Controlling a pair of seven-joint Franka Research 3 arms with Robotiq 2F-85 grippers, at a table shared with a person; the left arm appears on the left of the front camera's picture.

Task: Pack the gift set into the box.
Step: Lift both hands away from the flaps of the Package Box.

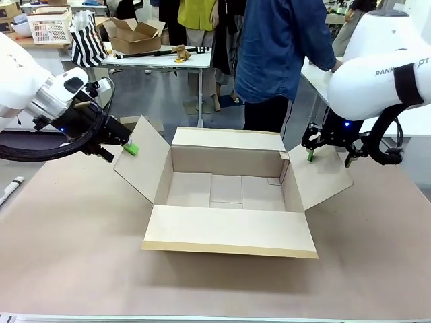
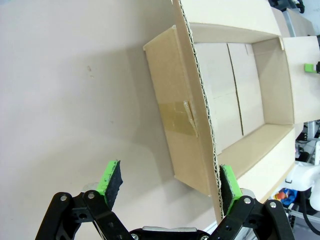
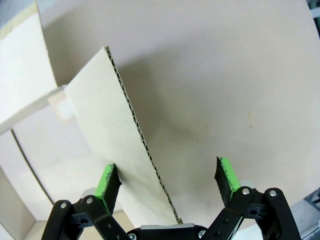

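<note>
Box [image 1: 229, 192] sits open and empty at frame centre on the table [image 1: 67, 256]. Left gripper [image 2: 169, 179] straddles the left flap [image 1: 140, 165] and right gripper [image 3: 166, 177] the right flap [image 1: 324, 176], with pads apart on both. I judge the step as follows: close squarely on each corrugated edge and hold the flaps outward evenly, leaving the opening free for the person [image 1: 279, 54] beyond.

Box [image 1: 229, 202]: plain brown cardboard; cut edges show wavy corrugated pattern.
Tape [image 2: 181, 116] on box end: glossy tan, slightly darker than board.
Table [image 1: 74, 256]: flat pinkish beige.
Left gripper [image 1: 120, 152], right gripper [image 1: 330, 157]: black, pads [image 2: 111, 175] bright green.
Left arm [image 1: 17, 81], right arm [image 1: 374, 81]: white.
Person [image 1: 283, 47]: blue denim top, black trousers.
Far bag [image 1: 88, 42]: black-and-white stripes, seemingly vertical, though small and hard to read.
Crate [image 1: 50, 27] at back: white lattice.
</note>
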